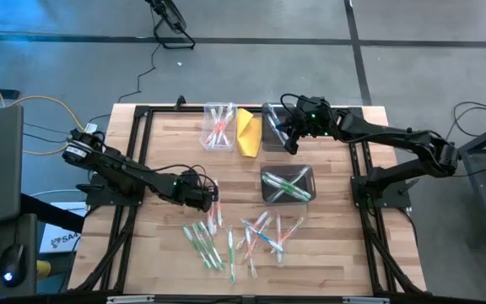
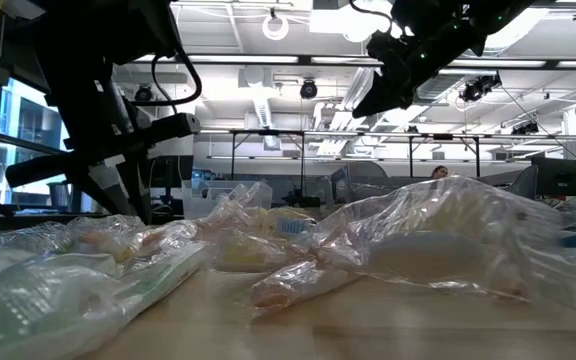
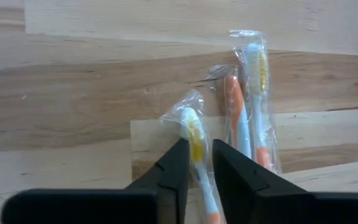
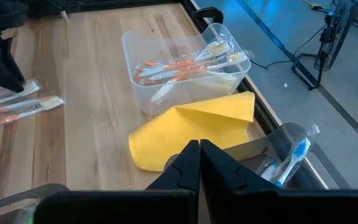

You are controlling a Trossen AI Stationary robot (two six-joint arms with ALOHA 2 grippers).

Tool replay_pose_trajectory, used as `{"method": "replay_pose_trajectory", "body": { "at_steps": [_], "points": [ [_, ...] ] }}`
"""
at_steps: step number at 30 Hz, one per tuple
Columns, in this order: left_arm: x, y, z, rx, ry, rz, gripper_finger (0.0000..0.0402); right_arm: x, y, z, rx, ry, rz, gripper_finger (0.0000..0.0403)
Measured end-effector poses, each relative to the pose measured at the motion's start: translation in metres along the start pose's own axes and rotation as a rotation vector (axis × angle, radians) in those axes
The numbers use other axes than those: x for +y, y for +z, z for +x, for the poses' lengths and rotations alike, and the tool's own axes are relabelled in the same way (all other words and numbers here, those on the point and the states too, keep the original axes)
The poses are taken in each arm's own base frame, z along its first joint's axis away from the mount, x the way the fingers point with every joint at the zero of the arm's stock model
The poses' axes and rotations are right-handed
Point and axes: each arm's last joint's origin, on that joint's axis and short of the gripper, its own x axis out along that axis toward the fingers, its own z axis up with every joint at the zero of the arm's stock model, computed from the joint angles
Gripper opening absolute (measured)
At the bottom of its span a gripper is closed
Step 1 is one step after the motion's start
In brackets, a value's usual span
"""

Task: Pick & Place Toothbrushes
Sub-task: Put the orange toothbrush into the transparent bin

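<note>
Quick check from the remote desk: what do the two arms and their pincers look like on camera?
Both arms are black, jointed and slim, each with a small green light near the wrist. The left pincer and right pincer have flat, dark, wedge-shaped fingers. Yellow cables run to the left arm's base.

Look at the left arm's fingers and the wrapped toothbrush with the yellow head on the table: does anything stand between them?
Nothing visible does. In the left wrist view the left gripper already has that wrapped toothbrush between its fingers. Two more wrapped toothbrushes lie beside it, outside the fingers.
</note>
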Motion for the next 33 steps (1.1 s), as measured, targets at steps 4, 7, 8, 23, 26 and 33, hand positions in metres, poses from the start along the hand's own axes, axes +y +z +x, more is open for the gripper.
{"method": "replay_pose_trajectory", "body": {
  "at_steps": [4, 7, 8, 23, 26, 33],
  "points": [
    [-0.0004, -0.0001, 0.0, 0.0, -0.004, -0.001, 0.004, 0.0, -0.0001, 0.0, 0.0, 0.0, 0.0, 0.0005],
    [-0.0007, -0.0001, 0.0, 0.0, -0.007, -0.003, 0.0028, 0.0, -0.0001, 0.0, 0.0, 0.0, 0.0, 0.0005],
    [-0.0007, -0.0001, 0.0, 0.0, -0.007, -0.003, 0.0025, 0.0, -0.0001, 0.0, 0.0, 0.0, 0.0, 0.0005],
    [-0.0008, -0.0001, 0.0, -0.001, -0.008, -0.003, 0.0001, 0.0, -0.0001, 0.0, 0.001, 0.0, 0.0, 0.0005],
    [-0.0009, -0.0001, 0.0, -0.001, -0.009, -0.003, 0.0001, 0.0, 0.0, -0.0001, 0.0, 0.0, 0.0, 0.0005],
    [-0.0009, -0.0001, 0.0, 0.0, -0.01, -0.004, 0.0, 0.0, -0.0001, 0.0, 0.001, 0.0, 0.0, 0.0005]
  ]
}}
